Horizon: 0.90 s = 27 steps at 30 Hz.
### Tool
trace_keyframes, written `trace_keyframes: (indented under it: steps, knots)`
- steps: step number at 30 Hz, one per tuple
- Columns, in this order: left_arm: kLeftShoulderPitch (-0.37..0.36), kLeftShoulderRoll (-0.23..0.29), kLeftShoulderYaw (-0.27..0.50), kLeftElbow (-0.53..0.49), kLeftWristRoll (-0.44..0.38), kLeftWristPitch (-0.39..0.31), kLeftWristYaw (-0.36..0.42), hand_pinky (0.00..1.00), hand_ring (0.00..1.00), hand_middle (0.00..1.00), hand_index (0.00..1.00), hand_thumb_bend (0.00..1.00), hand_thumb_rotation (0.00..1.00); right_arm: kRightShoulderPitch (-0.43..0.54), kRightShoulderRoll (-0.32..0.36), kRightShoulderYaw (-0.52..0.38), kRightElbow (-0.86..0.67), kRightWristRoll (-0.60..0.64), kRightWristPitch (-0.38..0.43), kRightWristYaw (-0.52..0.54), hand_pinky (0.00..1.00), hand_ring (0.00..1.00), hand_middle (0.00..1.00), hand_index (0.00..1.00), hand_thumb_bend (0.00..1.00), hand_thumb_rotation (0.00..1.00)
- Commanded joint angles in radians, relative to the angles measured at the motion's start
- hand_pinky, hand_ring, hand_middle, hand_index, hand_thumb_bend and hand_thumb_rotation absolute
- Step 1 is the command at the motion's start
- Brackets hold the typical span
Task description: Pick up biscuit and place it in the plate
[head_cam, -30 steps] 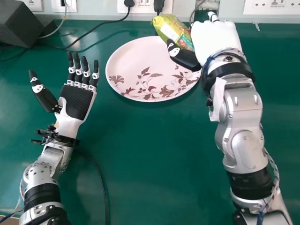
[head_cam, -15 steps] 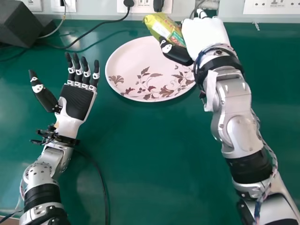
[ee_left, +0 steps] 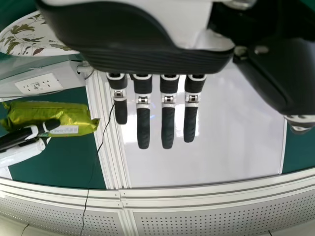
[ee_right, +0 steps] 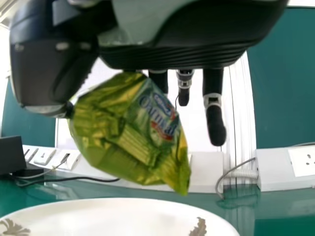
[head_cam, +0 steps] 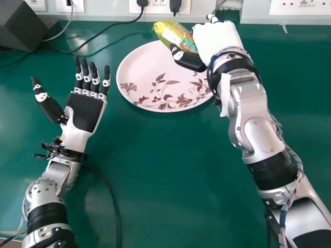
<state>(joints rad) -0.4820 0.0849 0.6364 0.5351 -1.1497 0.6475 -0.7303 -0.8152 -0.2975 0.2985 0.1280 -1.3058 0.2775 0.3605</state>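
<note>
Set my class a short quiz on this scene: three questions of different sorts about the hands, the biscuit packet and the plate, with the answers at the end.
1. Multiple choice. What does the right hand grip?
A) a cup
B) a spoon
C) the biscuit packet

2. True or false. The left hand is open, with its fingers extended.

3. Short answer. In the right wrist view, does the packet lie on the plate, or is it held higher?

Key: 1. C; 2. true; 3. held higher
</note>
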Motion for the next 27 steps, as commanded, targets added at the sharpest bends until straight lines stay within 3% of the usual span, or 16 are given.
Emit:
trace_keyframes:
  steps: [1, 20, 27]
  knots:
    - [0.061, -0.036, -0.015, 0.055, 0.024, 0.0, -0.013, 0.84, 0.69, 0.72, 0.76, 0.99, 0.38, -0.034, -0.014, 0.014, 0.029, 0.025, -0.005, -0.03, 0.22, 0.44, 0.43, 0.53, 0.5, 0.0]
    - [0.064, -0.042, -0.016, 0.056, 0.022, -0.004, -0.008, 0.79, 0.69, 0.73, 0.76, 1.0, 0.4, -0.116, -0.051, 0.108, 0.274, 0.169, -0.046, -0.118, 0.21, 0.44, 0.42, 0.53, 0.5, 0.0]
    - [0.058, -0.037, -0.016, 0.074, 0.025, -0.004, -0.022, 0.83, 0.71, 0.72, 0.69, 1.0, 0.36, -0.127, -0.04, 0.117, 0.326, 0.243, -0.061, -0.132, 0.21, 0.44, 0.42, 0.53, 0.5, 0.0]
